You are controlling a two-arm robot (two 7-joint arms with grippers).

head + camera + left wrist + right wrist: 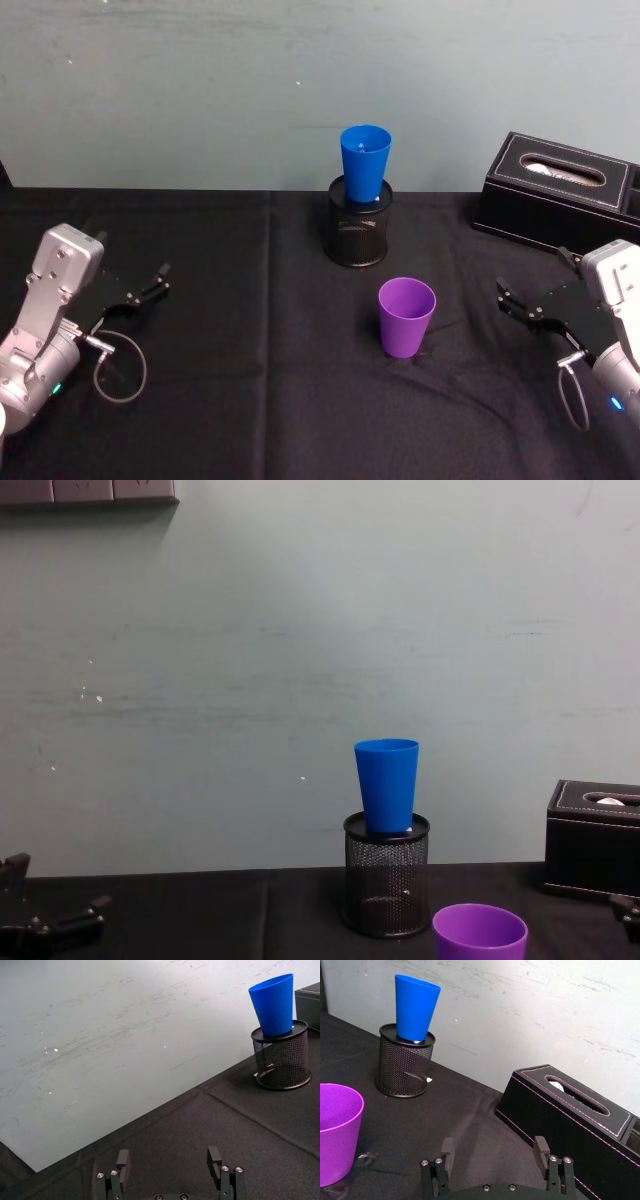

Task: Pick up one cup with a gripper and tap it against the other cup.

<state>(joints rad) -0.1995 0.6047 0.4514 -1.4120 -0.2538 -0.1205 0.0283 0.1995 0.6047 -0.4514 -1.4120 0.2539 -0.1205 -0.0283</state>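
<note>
You've got two cups. The purple cup [406, 316] stands upright on the black cloth [250, 400], nearest your right gripper [510, 300], so that's probably the easy grab. The blue cup [365, 163] sits propped in the one mesh holder [359, 235], so I'd guess you'll tap up high. Both the right and left gripper [158, 281] are spread wide, holding nothing. There's one tissue box [560, 195] off to the right.

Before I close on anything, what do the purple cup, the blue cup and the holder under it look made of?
Purple cup: seemingly plastic, matte, even colour, thin rim. Blue cup: likely plastic too, smooth, faint sheen. Holder: black wire mesh, probably coated metal, see-through grid. Left gripper and right gripper sit open, aside.
</note>
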